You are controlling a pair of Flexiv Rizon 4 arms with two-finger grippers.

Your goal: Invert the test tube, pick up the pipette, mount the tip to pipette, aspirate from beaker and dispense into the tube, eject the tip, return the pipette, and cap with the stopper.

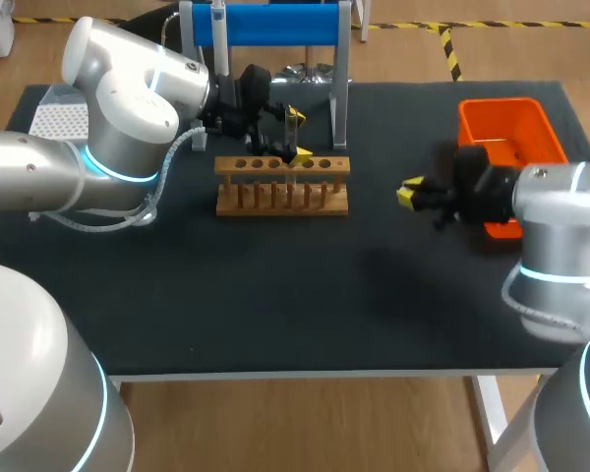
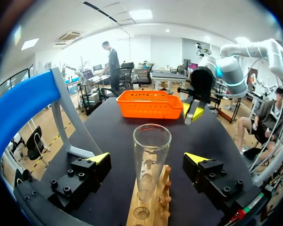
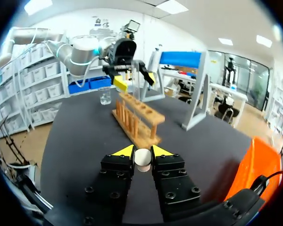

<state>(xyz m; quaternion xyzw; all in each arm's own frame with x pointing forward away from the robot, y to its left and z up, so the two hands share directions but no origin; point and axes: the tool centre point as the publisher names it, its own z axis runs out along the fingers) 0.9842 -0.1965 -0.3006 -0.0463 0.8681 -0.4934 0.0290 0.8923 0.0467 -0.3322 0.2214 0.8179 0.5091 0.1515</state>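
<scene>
Two grippers: left gripper (image 1: 297, 135) wide open either side of upright test tube (image 2: 151, 150) in wooden rack (image 1: 282, 187), 11 o'clock on table (image 1: 275, 295); right gripper (image 1: 410, 194) clamps stopper (image 3: 142, 159), 3 o'clock.

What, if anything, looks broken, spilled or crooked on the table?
Nothing stands out. The test tube stands straight in the wooden rack, mouth up. No spill shows on the black table, and the right claw grips the stopper squarely.
</scene>
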